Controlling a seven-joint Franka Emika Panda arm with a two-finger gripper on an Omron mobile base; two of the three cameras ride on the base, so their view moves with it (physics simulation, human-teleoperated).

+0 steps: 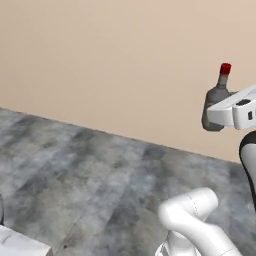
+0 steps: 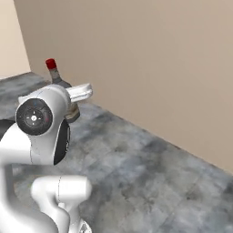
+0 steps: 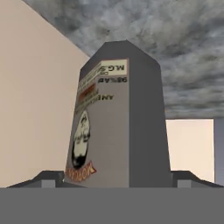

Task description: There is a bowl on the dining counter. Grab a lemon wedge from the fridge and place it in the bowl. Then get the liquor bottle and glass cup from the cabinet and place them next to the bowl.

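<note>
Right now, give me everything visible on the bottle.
The bottle is grey, faceted rather than round, with a narrow neck and a red cap. It looks like dull glass or plastic. In the hand view a pale label with a portrait and print runs down one face and reads upside down there. It stands upright in the air, well above the grey floor, in front of the beige wall. The tool grips its body, a finger on each side.

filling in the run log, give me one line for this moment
phase: carrying | tool: shut on liquor bottle | bottle: upright, held off the grey floor | backdrop: beige wall
</note>
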